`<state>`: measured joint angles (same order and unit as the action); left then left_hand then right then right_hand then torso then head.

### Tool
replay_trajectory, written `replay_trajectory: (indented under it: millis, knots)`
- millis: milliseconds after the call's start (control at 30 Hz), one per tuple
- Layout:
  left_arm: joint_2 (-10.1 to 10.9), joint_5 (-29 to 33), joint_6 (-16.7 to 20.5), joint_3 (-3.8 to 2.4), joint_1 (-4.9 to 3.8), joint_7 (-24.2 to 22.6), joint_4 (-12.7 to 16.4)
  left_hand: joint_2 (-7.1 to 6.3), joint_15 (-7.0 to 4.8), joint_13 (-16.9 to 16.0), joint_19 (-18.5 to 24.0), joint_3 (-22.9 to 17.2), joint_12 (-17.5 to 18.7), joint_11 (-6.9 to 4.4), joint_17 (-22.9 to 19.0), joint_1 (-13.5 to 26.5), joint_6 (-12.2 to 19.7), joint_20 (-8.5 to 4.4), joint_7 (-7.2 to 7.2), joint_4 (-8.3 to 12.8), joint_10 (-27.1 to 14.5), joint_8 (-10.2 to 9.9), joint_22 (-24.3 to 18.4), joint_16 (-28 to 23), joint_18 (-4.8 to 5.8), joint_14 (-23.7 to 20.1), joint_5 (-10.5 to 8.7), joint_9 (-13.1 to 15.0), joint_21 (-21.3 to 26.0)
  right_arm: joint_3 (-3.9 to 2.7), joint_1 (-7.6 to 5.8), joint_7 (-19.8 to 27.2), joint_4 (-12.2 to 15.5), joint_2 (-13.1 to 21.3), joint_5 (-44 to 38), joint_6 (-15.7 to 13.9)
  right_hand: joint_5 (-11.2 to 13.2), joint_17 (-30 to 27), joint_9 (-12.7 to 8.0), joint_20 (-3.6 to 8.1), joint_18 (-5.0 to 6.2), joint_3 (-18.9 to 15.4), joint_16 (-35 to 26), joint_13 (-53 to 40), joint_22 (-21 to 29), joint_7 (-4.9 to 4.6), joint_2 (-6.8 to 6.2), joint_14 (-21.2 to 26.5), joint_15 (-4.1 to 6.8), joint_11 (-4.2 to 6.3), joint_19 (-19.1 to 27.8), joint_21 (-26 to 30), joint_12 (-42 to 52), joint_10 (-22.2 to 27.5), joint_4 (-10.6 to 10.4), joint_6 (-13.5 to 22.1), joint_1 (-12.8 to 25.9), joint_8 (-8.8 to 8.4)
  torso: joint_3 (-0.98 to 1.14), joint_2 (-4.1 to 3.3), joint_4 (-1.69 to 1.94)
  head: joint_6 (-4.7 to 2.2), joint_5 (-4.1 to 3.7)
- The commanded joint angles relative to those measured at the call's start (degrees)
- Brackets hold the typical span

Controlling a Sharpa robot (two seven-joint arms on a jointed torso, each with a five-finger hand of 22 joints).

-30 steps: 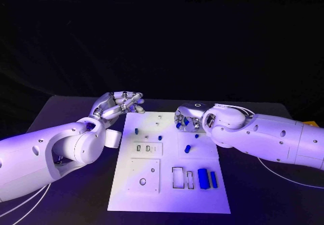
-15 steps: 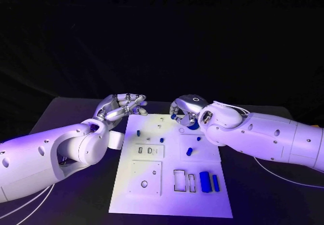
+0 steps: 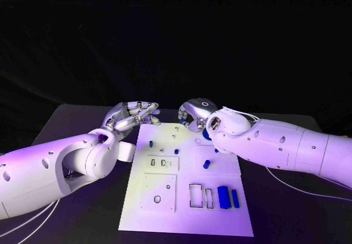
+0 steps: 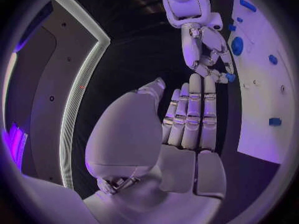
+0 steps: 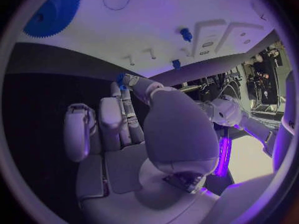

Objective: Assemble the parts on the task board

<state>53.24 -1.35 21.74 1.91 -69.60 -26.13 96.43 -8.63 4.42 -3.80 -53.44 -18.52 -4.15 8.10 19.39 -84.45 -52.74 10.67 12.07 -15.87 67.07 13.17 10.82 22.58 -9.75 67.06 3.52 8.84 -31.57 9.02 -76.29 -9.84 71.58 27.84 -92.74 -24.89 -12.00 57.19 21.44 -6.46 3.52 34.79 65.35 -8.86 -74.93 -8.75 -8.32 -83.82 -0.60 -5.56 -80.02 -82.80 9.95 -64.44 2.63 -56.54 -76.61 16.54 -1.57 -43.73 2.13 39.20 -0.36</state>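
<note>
Matt white task board (image 3: 187,213), glossy arms (image 3: 293,147)

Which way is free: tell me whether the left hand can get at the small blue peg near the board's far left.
Probably yes. The left hand hovers by the task board at its far left corner, holding nothing, and the blue peg stands just nearer than it with nothing between. The right hand works farther right.

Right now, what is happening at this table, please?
A two-armed robot is assembling small blue parts on the white task board. The right hand is over the far edge of the board and pinches a small blue piece at its fingertips. The left hand hovers beside the board's far left corner, fingers curled in, holding nothing. Two blue bars lie near the board's near right side, and a blue gear sits on the board.
</note>
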Motion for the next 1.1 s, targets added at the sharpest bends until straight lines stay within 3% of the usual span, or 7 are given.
replay_trajectory:
  millis: [33,533,767,1100]
  knots:
    - [-0.1,0.2,-1.0,-0.06,-0.10,-0.4,0.2,0.08,0.04,-0.1,0.0,-0.4,0.3,0.05,0.1,0.1,-0.1,-0.01,0.18,-0.1,-0.2,-0.1,0.1,0.2,-0.65,-0.3,-0.22,0.0,-0.2,-0.01,0.07,0.0,-0.3,-0.4,-0.1,0.1,0.1,-0.1,0.1,0.00,-0.34,0.2,0.3,-0.2,-1.5,-0.14,0.11,-0.2,0.32,0.53,-0.4,-0.2,0.0,-0.7,-0.3,-0.2,0.6,0.24,-0.12,-0.16,0.05,0.02,0.18]
    - [-0.3,0.2,-1.1,-0.07,-0.22,-0.5,0.1,-0.04,0.08,-0.1,0.1,-0.5,0.3,0.09,0.3,0.2,-0.1,0.00,0.24,-0.1,-0.2,-0.2,0.1,0.3,-0.63,-0.4,-0.26,0.0,-0.3,0.05,0.85,1.0,-1.3,-1.9,1.0,1.6,0.2,-0.1,0.2,-0.03,-0.35,0.1,0.4,-0.1,-1.6,-0.12,-0.09,-0.2,0.29,0.51,-0.4,-0.3,-0.1,-0.6,-0.5,-0.1,1.0,0.23,-0.03,-0.23,0.16,0.55,0.62]
    - [-0.3,0.2,-1.1,-0.07,-0.22,-0.5,0.0,-0.04,0.08,-0.1,0.1,-0.5,0.3,0.09,0.3,0.2,-0.1,0.00,0.24,-0.1,-0.2,-0.2,0.1,0.3,-0.63,-0.4,-0.26,0.0,-0.3,0.06,1.10,1.2,-1.5,-2.1,1.2,1.7,0.2,0.0,0.2,-0.04,-0.33,0.1,0.5,-0.1,-1.5,-0.13,-0.12,-0.2,0.28,0.50,-0.4,-0.2,-0.1,-0.6,-0.5,0.0,1.1,0.19,-0.03,-0.21,0.00,0.82,1.04]
    - [-0.6,0.2,-1.1,-0.07,-0.22,-0.4,-0.3,-0.04,0.08,-0.1,0.1,-0.5,0.3,0.09,0.3,0.2,-0.1,0.00,0.24,-0.1,-0.2,-0.2,0.1,0.3,-0.63,-0.4,-0.26,0.0,-0.3,0.15,1.24,1.4,-2.7,-2.7,1.3,2.2,0.2,-0.1,0.3,-0.05,-0.32,0.1,0.5,-0.1,-1.5,-0.14,-0.14,-0.2,0.27,0.49,-0.3,-0.2,-0.2,-0.5,-0.6,0.1,1.2,0.13,-0.08,-0.29,0.01,0.90,0.88]
